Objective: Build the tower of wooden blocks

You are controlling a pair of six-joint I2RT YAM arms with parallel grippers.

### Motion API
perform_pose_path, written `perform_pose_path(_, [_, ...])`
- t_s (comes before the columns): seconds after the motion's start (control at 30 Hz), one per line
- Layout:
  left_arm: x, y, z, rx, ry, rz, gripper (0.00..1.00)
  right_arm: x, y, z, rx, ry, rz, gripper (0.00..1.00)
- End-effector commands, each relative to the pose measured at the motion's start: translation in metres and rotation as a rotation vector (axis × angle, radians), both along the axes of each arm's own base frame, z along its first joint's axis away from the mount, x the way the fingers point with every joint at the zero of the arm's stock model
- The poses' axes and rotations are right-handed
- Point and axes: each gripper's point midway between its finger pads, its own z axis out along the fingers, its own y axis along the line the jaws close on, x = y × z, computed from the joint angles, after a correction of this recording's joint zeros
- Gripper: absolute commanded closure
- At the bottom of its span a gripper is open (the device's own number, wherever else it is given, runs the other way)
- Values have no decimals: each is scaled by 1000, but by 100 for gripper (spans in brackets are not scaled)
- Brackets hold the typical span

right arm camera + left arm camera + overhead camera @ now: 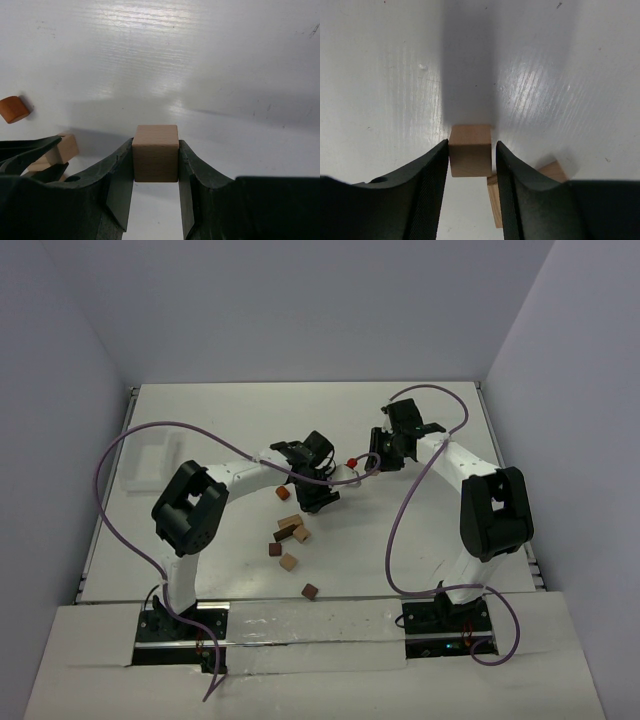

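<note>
Left gripper [472, 145] brackets a pale cube [470, 159] at lower centre, with a sliver of gap on the right, so I cannot tell whether it grips; a tan bar [493, 200] beneath runs up-frame. Right gripper [156, 143] pinches a second cube [155, 152], square with no long axis; tan blocks [67, 147] lie to its left. From above, the left arm is nearer them, and loose blocks [290, 536] sit lower centre.

Surface: white table [220, 420], streaked with glare | Walls: plain pale lilac-grey back wall [320, 310], left wall [50, 440] and right wall [590, 440], set along its edges | Light: evenly spread, soft shadows cast
</note>
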Motion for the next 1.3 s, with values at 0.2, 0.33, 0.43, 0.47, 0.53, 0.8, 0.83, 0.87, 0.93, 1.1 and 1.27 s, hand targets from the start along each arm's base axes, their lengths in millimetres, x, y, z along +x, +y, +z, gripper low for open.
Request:
perform_pose_path(0.2, [-3, -17, 39, -109, -31, -40, 22, 6, 0, 9, 7, -37, 29, 100])
perform_pose_path(0.33, [9, -31, 109, -291, -69, 26, 18, 4, 2, 19, -7, -92, 143, 100])
perform_pose_path(0.43, [23, -28, 184, -485, -59, 103, 8, 0, 7, 31, -27, -162, 318, 100])
perform_pose_path(0.47, [27, -18, 219, -579, -38, 145, 1, -2, 7, 38, -53, -209, 423, 100])
perform_pose_path(0.53, [39, 10, 257, -686, -18, 221, 1, -11, 10, 44, -81, -254, 604, 100])
perform_pose_path(0.8, [40, 91, 268, -757, 30, 403, 1, -31, 23, 47, -167, -373, 1139, 100])
perform_pose_path(0.83, [36, 99, 265, -757, 24, 424, 1, -36, 25, 45, -189, -383, 1231, 100])
perform_pose_path(0.87, [36, 103, 259, -754, 26, 436, 1, -37, 26, 39, -204, -374, 1269, 100])
perform_pose_path(0.93, [34, 112, 264, -775, 9, 459, 1, -43, 29, 31, -245, -372, 1383, 100])
perform_pose_path(1.1, [32, 128, 269, -836, 35, 508, 1, -55, 47, 15, -303, -376, 1619, 100])
perform_pose_path(1.27, [30, 135, 277, -879, 39, 535, 1, -57, 68, 5, -329, -357, 1726, 99])
